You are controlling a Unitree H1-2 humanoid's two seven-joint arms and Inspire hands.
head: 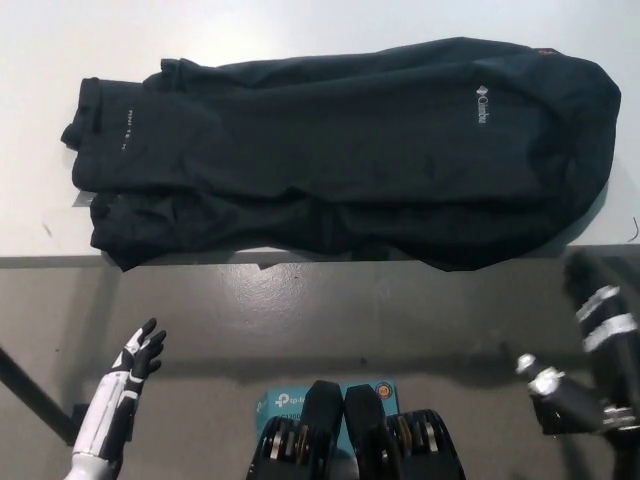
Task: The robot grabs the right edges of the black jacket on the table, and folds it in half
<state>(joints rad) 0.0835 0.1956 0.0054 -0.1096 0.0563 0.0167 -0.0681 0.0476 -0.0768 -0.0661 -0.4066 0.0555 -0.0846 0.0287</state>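
Head view: black jacket (350, 150) lies flat on the white bench (300, 30), long axis running left to right, near edge overhanging the bench front. White left hand (140, 355) hangs below the jacket's left end, fingers spread, holding nothing. Black right hand (570, 400) sits below the jacket's right end; its finger state cannot be told.

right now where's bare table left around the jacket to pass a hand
Bare table runs as a strip behind the black jacket, widest at the far left corner, plus a patch left of the sleeves. The front edge is crowded: the jacket lies right up to it. Both the left hand and right hand hang below the table.
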